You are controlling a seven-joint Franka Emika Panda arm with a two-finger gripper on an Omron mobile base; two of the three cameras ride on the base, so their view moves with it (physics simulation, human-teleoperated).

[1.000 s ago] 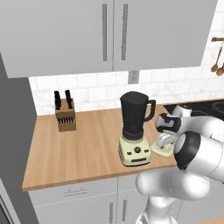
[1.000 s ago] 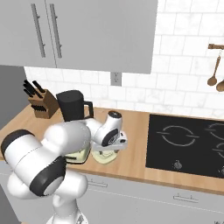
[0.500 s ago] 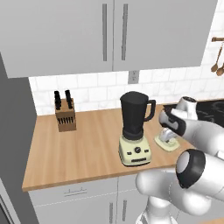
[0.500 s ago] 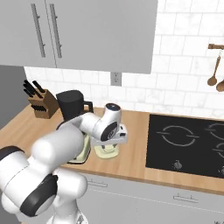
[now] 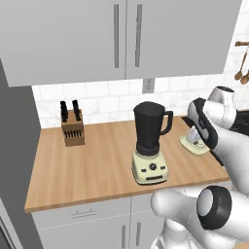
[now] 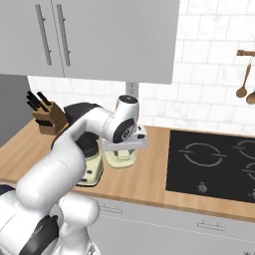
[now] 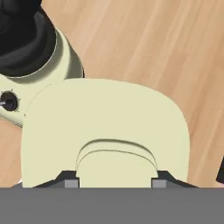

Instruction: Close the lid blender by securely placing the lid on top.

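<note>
Hand view | gripper fingers straddle lid knob, clamped | blender just beside

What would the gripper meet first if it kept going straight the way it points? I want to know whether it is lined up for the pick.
The lid lies right ahead. The gripper has a fingertip on each side of its raised knob, and it already holds the lid, lifted off the counter.

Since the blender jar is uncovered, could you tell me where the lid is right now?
In the left base view the lid is held above the wooden counter, right of the blender, directly under the gripper.
</note>
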